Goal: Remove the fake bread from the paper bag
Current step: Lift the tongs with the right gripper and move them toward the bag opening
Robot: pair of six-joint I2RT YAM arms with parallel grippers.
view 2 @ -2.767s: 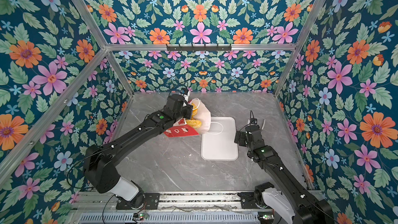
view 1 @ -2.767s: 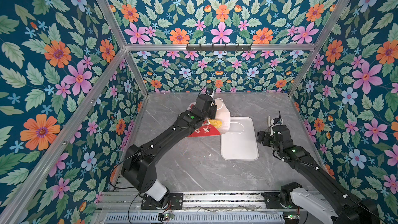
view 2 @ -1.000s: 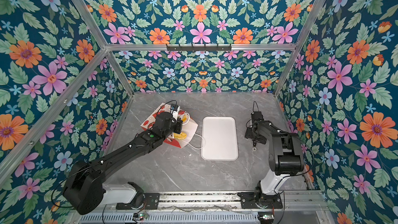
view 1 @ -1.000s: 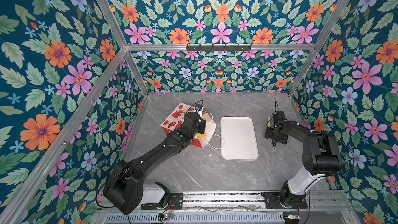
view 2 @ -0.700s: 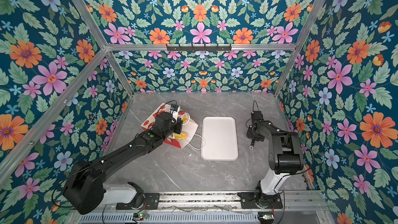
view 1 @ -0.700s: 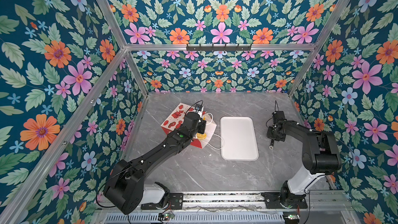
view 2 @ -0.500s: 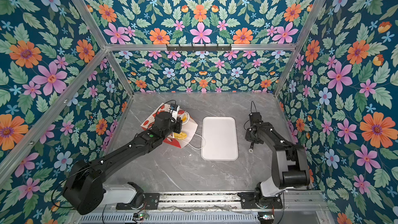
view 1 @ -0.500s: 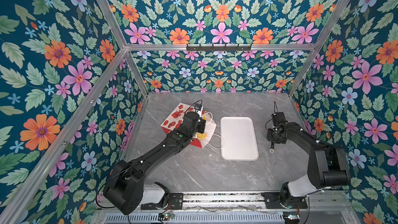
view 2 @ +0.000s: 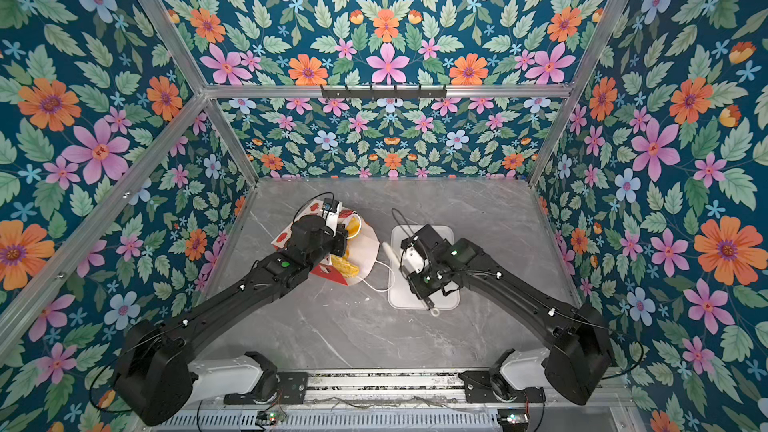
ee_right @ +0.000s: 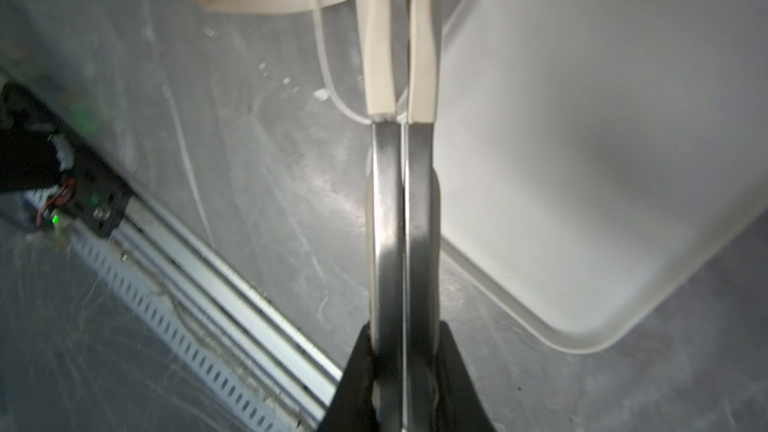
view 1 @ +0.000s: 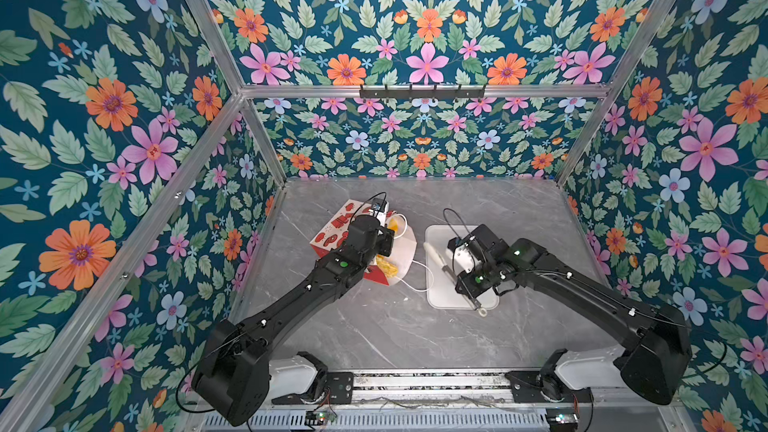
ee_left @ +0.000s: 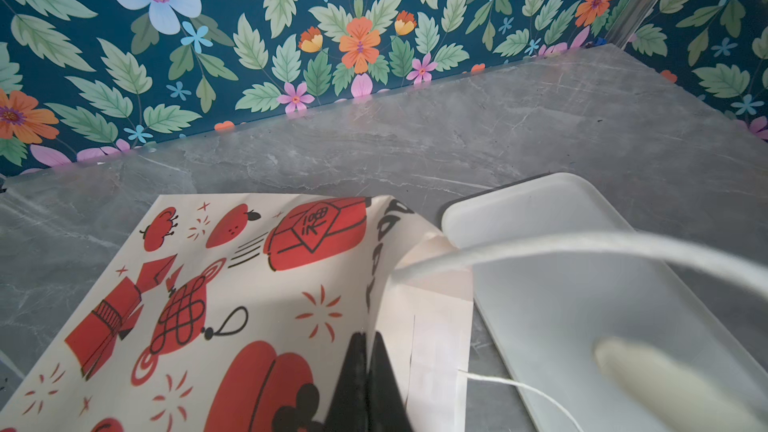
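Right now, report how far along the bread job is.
Done: the paper bag lies on its side, its mouth facing the tray. In hand: the left gripper pinches the bag's edge; the right gripper clamps tongs, tips aimed at the mouth. Left: all of it, the fake bread shows yellow inside the bag, none on the tray's visible part.

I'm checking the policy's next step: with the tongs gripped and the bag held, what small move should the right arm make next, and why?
Probably advance the tongs toward the paper bag's mouth. The right gripper is clamped on them, their tips stand short of the yellow fake bread showing there, and the left gripper pinches the bag's edge.
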